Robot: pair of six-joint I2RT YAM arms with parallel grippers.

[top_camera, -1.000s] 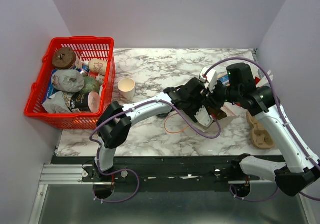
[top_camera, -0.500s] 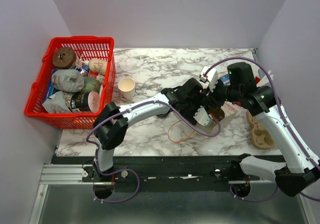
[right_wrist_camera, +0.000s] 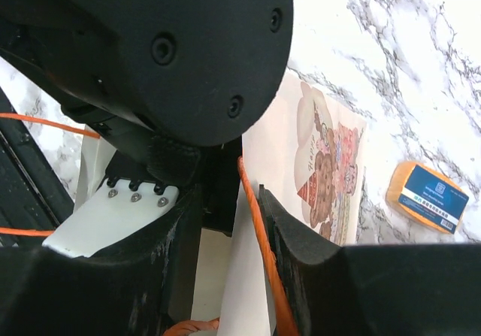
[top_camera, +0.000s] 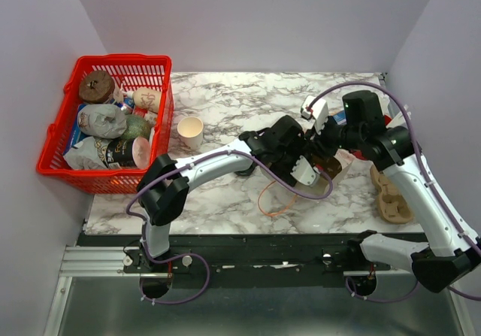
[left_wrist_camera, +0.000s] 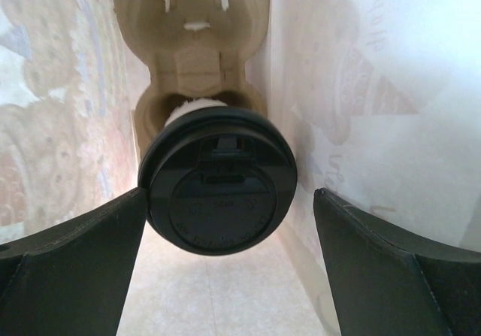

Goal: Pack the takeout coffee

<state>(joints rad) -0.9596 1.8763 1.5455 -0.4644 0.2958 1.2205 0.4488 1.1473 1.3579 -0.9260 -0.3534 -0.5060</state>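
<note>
In the left wrist view the takeout coffee (left_wrist_camera: 218,182), a whitish cup with a round black lid, sits in a tan cardboard carrier (left_wrist_camera: 199,58) deep inside the paper bag (left_wrist_camera: 361,88). My left gripper (left_wrist_camera: 229,201) is open inside the bag. Its left finger touches the lid's rim and its right finger stands clear. From above, the left arm's wrist (top_camera: 289,152) fills the mouth of the bag (top_camera: 340,169) and hides the cup. My right gripper (right_wrist_camera: 229,193) straddles the bag's upper wall (right_wrist_camera: 316,148) and orange handle (right_wrist_camera: 259,231), jaws narrowly apart.
A red basket (top_camera: 105,65) full of items stands at the far left. A tan paper cup (top_camera: 190,129) stands beside it. A second cardboard carrier (top_camera: 391,193) lies at the right edge. An orange packet (right_wrist_camera: 426,195) lies behind the bag. An orange handle loop (top_camera: 274,197) trails on the marble.
My left arm has slid a little further towards the bag's mouth. The bag's mouth has barely moved with my right gripper. The loose orange handle has shifted on the table.
</note>
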